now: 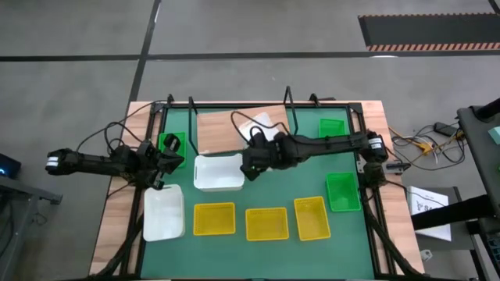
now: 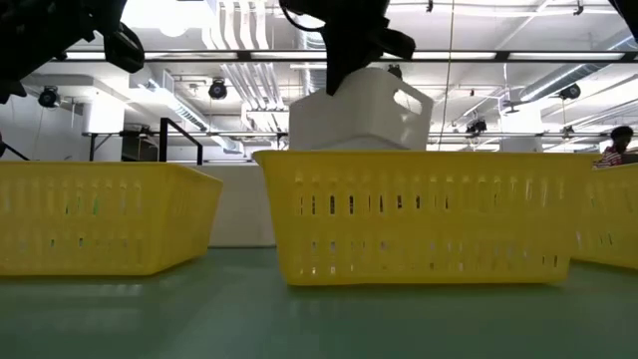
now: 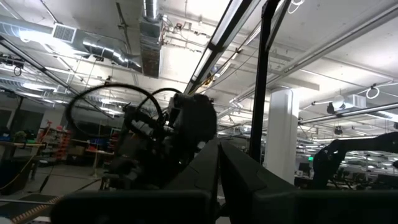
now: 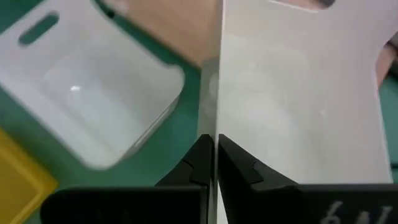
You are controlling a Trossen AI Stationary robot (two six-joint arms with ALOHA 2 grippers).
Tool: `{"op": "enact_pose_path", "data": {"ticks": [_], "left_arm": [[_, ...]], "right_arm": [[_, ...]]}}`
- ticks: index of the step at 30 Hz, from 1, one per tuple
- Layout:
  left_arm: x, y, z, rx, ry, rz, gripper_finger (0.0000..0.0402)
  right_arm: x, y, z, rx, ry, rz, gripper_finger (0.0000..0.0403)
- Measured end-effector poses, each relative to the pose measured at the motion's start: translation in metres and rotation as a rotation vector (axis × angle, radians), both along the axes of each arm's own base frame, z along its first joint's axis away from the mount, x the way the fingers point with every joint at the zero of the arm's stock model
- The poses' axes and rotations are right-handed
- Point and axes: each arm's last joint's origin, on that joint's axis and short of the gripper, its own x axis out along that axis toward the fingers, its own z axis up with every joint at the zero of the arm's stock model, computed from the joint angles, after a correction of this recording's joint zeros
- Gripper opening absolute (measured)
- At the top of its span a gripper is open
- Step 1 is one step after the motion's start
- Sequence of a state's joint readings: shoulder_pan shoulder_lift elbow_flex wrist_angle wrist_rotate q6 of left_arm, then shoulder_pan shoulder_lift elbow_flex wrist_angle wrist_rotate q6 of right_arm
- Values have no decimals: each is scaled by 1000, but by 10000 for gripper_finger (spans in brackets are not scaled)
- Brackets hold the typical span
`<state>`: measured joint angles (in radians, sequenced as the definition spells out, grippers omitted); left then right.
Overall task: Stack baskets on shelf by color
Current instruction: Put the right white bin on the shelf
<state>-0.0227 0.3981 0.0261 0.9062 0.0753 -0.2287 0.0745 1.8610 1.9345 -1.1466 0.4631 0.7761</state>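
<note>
Baskets lie across the green mat (image 1: 258,246) on the bench (image 1: 117,226). Nearest the front edge sits a row of three yellow baskets (image 1: 214,219), (image 1: 266,224) and (image 1: 311,218), with a white basket (image 1: 163,212) at the left end of that row. In the low view two of the yellow ones fill the foreground (image 2: 100,217), (image 2: 424,214).

Behind the row, near the middle of the mat, a second white basket (image 1: 218,173) rests flat. The right tool (image 1: 251,165) hangs just above its right end, clenched on the rim of a third white basket (image 4: 298,93); its two dark fingers (image 4: 239,165) pinch the thin wall between them, and that basket hangs lifted and tilted above the yellow ones in the low view (image 2: 364,110).

To the right, a green basket (image 1: 342,191) lies beside the right arm's base. To the left, the left tool (image 1: 166,158) is clenched with nothing in it, beside another green basket (image 1: 171,143).

Farthest back, the shelf (image 1: 223,130) shows its brown board, with a third green basket (image 1: 333,127) to its right.
</note>
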Motion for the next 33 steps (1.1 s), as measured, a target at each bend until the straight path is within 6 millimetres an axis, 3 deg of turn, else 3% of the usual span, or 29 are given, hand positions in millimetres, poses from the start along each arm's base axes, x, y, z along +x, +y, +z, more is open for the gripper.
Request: {"op": "enact_pose_path", "data": {"ticks": [5,18,27,33], "left_arm": [[0,0,0,0,-1,0,0],[0,0,0,0,-1,0,0],[0,0,0,0,-2,0,0],[0,0,0,0,-2,0,0]], "right_arm": [[4,-28,-1,-73,-23,-53,11],[7,-107,-41,-103,-86,-208,11],[5,-126,-55,-91,-109,-272,11],[2,-128,-63,-83,-88,-275,42]]}}
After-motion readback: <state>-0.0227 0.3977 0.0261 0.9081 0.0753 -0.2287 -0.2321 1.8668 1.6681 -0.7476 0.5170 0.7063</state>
